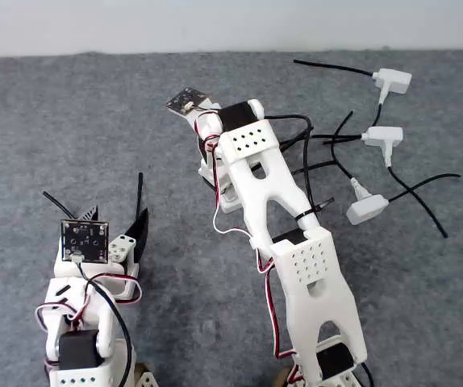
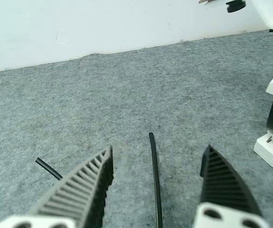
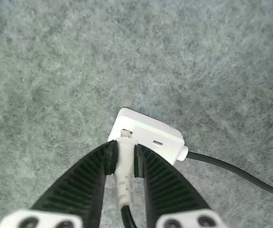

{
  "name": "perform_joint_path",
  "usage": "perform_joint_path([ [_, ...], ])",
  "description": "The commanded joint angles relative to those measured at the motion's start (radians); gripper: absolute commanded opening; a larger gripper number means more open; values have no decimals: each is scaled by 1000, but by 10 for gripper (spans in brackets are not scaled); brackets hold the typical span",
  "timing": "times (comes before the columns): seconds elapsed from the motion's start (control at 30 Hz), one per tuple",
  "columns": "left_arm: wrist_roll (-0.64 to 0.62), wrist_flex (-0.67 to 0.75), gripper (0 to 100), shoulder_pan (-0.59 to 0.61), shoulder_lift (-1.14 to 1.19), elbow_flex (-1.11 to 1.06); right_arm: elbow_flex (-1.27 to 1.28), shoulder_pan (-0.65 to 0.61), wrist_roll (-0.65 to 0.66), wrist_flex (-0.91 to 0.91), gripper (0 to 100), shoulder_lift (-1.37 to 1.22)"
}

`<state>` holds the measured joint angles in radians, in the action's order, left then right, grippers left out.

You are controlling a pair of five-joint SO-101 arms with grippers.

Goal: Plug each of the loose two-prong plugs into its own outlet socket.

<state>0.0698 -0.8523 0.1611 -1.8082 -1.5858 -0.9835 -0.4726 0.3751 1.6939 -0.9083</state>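
Note:
My right gripper [image 3: 124, 149] is shut on a white two-prong plug [image 3: 123, 168], whose front end sits against a slot of a white outlet socket [image 3: 151, 135] lying on the grey carpet. A black cable [image 3: 231, 168] leaves that socket. In the high view the right arm [image 1: 252, 145] covers this spot, and the socket [image 1: 228, 197] peeks out beside it. My left gripper [image 2: 158, 152] stands open well above the carpet, with a loose black cable end [image 2: 153, 166] lying between its fingers. The same socket [image 2: 271, 150] shows at the edge of the left wrist view.
Three more white plug or socket pieces [image 1: 393, 79] [image 1: 383, 137] [image 1: 367, 208] lie at the right with crossing black cables [image 1: 425, 205]. A second black cable end [image 2: 47, 167] lies by my left gripper. A pale wall [image 2: 103, 23] borders the carpet's far side.

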Motion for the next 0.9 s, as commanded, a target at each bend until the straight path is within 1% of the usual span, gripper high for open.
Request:
perform_joint_path([
  [0.0,-5,32,298,-5,-11,25,-8,7,6,19,8,-13],
  [0.33,-5,34,298,-5,-11,24,-11,-7,6,84,8,-12],
  [0.4,-5,34,298,-5,-11,24,-15,-10,-11,90,8,-10],
  [0.57,-5,34,298,-5,-11,24,-9,-8,-11,85,8,-15],
  [0.87,-5,34,298,-5,-11,24,-64,-13,-12,59,8,-97],
])
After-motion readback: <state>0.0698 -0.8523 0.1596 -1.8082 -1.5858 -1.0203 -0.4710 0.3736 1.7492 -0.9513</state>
